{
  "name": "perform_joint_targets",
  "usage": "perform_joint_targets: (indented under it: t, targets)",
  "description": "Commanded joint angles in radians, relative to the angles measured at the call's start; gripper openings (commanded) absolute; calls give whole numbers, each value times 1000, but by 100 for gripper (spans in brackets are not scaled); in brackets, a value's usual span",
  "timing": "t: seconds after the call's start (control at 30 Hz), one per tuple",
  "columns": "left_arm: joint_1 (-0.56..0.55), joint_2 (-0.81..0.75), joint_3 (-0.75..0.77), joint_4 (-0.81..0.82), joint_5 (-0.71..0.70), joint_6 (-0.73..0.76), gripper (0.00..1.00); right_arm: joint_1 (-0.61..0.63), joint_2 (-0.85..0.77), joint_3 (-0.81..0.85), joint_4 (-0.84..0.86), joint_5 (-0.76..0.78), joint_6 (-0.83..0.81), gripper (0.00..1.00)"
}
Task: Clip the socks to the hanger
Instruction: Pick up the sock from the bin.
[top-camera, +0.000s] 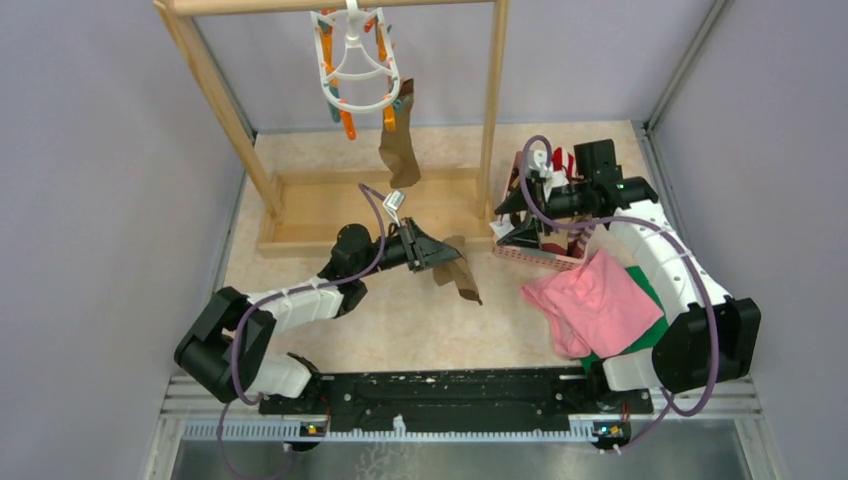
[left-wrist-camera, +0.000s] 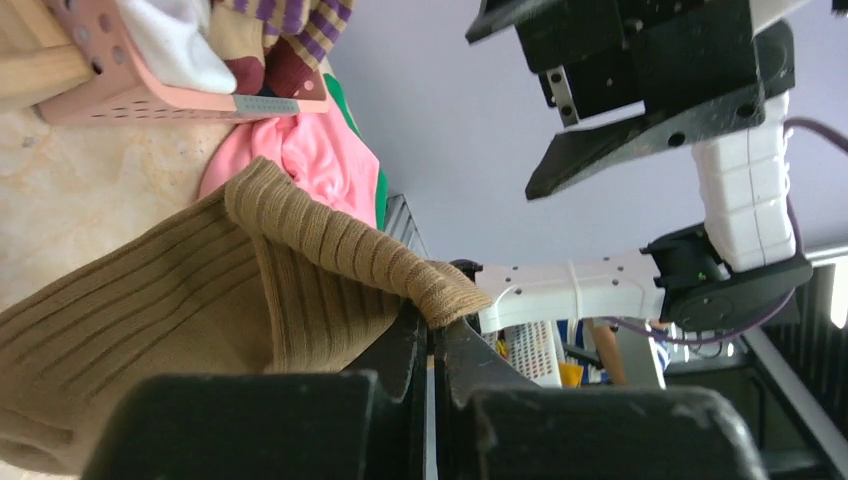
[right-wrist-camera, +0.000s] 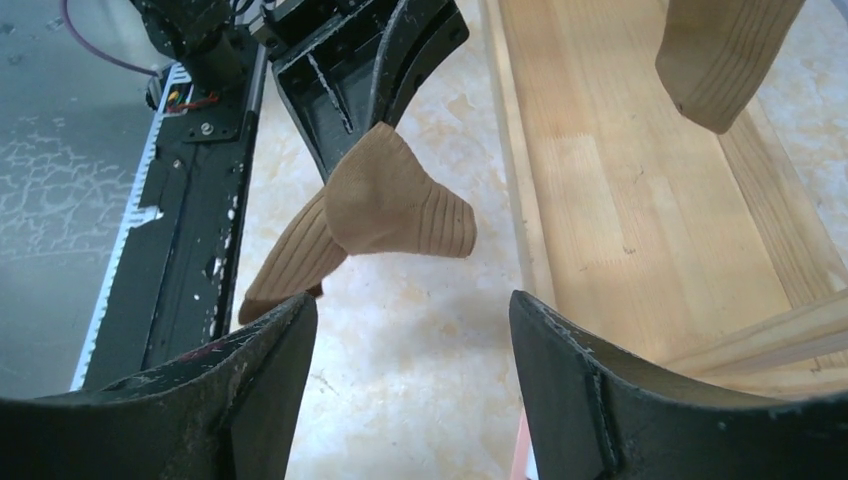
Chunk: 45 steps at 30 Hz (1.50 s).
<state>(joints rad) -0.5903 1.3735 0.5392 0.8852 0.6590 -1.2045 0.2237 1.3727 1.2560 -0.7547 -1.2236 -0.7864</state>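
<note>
Left gripper (top-camera: 440, 252) is clamped fully closed on a fold of the olive-brown sock (top-camera: 462, 278) above mid-table. The sock's long axis runs diagonally from the fingers toward the near right corner, with the free end drooping. The fabric is soft ribbed knit, creased at the pinch. Right gripper (right-wrist-camera: 410, 310) is spread wide with nothing between the fingers, hovering by the pink perforated plastic basket (top-camera: 540, 258) near the table's right edge; more socks (left-wrist-camera: 290, 30) are inside. White plastic hanger (top-camera: 355, 60) with orange and teal clips hangs off the wooden rack (top-camera: 222, 105) along the far edge. One brown sock (top-camera: 398, 150) is clipped on, hanging vertical. Pink cloth (top-camera: 595, 300) lies over green cloth (top-camera: 652, 290) at near right.
</note>
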Motion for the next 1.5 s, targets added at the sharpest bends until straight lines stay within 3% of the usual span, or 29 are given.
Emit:
perform_joint_targets:
  t: [0.0,0.33,0.57,0.87,0.93,1.03,1.1,1.2,1.3,1.47]
  targets:
    - [-3,-42,-56,107,-121,-129,0,54,-19,-54,108,6,41,70]
    - [-8,-120,-98,-48,-408,-201,0,230,60,-101,332,128,352,65]
    - [-8,-193,-110,-181,-551,-241,0,289,89,-105,357,201,394,58]
    - [-7,-228,-118,-198,-590,-251,0,358,127,-126,410,278,438,46]
    - [-7,-233,-120,-196,-591,-250,0,367,134,-129,422,297,448,40]
    - [-7,-240,-125,-196,-594,-247,0,370,142,-130,441,314,469,20]
    - [-7,-245,-130,-196,-600,-247,0,371,143,-130,447,325,480,15]
    - [-6,-253,-137,-196,-606,-248,0,371,146,-134,458,357,493,16]
    - [-7,-258,-139,-198,-608,-246,0,371,150,-140,474,361,511,37]
    - [-7,-254,-137,-195,-608,-246,0,371,159,-158,520,350,565,40]
